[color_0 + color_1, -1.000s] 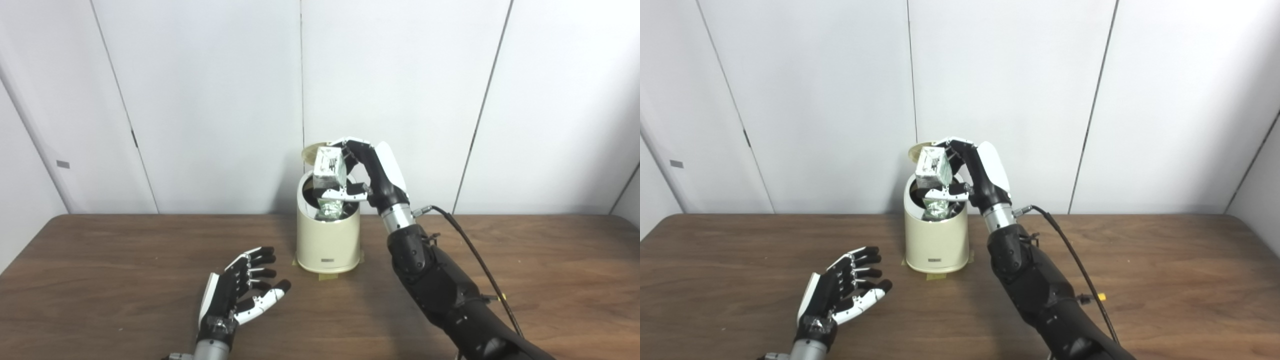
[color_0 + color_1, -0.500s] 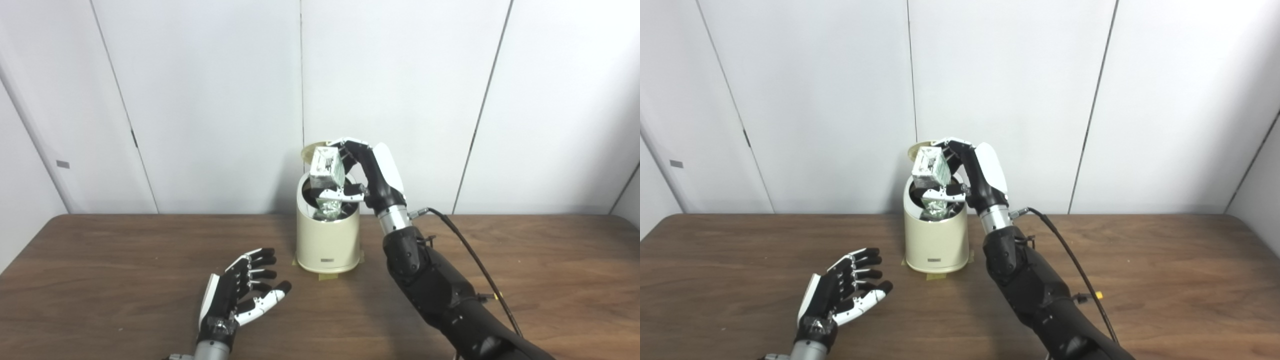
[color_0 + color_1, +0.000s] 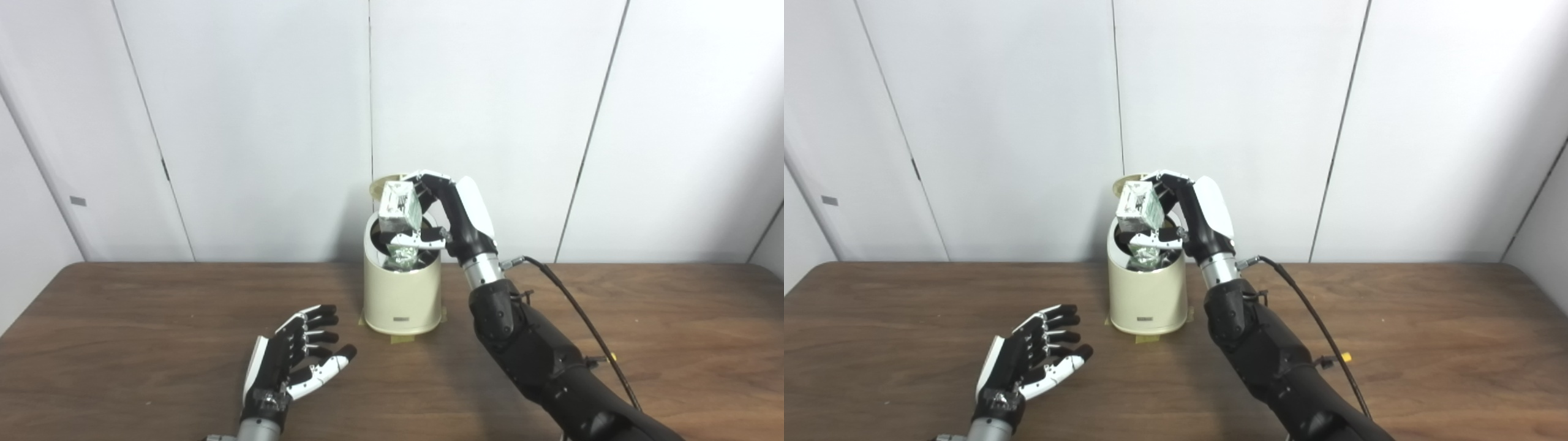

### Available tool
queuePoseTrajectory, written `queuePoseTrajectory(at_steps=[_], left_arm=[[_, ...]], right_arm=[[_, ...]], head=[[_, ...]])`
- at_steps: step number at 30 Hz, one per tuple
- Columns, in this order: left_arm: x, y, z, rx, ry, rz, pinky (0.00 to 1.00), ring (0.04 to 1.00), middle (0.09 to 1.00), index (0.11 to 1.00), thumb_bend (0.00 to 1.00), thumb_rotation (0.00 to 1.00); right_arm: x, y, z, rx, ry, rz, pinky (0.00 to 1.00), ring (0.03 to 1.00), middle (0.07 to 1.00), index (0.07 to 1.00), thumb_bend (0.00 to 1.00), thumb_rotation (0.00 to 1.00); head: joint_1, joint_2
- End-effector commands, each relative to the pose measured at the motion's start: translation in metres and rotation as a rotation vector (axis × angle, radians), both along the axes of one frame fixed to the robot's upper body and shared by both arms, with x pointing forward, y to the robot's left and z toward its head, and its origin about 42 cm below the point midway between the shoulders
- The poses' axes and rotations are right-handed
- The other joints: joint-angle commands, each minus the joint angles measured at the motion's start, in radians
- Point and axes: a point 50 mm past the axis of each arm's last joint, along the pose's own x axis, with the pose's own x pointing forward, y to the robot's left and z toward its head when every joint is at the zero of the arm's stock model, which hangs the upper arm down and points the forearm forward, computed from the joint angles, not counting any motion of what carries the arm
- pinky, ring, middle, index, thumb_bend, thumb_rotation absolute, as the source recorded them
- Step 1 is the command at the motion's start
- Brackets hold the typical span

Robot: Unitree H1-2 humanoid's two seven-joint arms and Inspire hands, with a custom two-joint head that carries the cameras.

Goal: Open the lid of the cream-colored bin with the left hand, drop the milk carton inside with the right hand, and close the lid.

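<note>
The cream-colored bin (image 3: 401, 294) stands at the back middle of the wooden table, its lid (image 3: 383, 185) tipped up behind the mouth. My right hand (image 3: 450, 214) is shut on the white milk carton (image 3: 398, 207), holding it tilted right above the bin's open mouth. Crumpled green-and-white packaging (image 3: 401, 256) shows inside the bin below the carton. My left hand (image 3: 294, 361) rests low over the table, in front and to the left of the bin, open with fingers spread and holding nothing.
The bin sits on tan tape (image 3: 401, 335) stuck to the table (image 3: 122, 318). A black cable (image 3: 576, 306) runs along my right forearm. White wall panels close off the back just behind the bin.
My right hand has held the carton still over the bin's mouth. The left hand has stayed where it was.
</note>
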Motion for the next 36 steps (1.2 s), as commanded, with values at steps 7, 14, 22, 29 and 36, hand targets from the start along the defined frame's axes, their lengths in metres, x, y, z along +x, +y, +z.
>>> queuePoseTrajectory(at_steps=[7, 14, 22, 29, 36], left_arm=[[0.008, -0.004, 0.019, 0.008, -0.076, -0.024, 0.56, 0.652, 0.735, 0.736, 0.67, 0.15], [0.007, -0.005, 0.020, 0.009, -0.074, -0.023, 0.56, 0.657, 0.743, 0.738, 0.67, 0.15], [0.007, -0.005, 0.020, 0.010, -0.073, -0.022, 0.57, 0.665, 0.747, 0.739, 0.66, 0.15], [0.007, -0.006, 0.020, -0.004, -0.067, -0.022, 0.56, 0.649, 0.731, 0.732, 0.67, 0.14], [0.007, -0.007, 0.022, 0.007, -0.067, -0.017, 0.55, 0.646, 0.732, 0.731, 0.67, 0.15]], right_arm=[[0.007, 0.009, 0.047, 0.050, -0.152, 0.013, 0.38, 0.406, 0.482, 0.527, 0.50, 0.00], [0.008, 0.004, 0.046, 0.027, -0.162, 0.004, 0.39, 0.411, 0.480, 0.525, 0.50, 0.00], [0.006, -0.001, 0.038, 0.013, -0.145, 0.003, 0.38, 0.414, 0.478, 0.517, 0.50, 0.00], [0.007, -0.004, 0.034, -0.018, -0.153, -0.004, 0.37, 0.411, 0.478, 0.511, 0.50, 0.00], [0.001, -0.015, 0.009, -0.109, -0.132, -0.008, 0.35, 0.413, 0.485, 0.499, 0.50, 0.00]], head=[[0.000, 0.002], [-0.002, 0.004], [-0.001, 0.007], [-0.002, 0.011], [0.001, 0.017]])
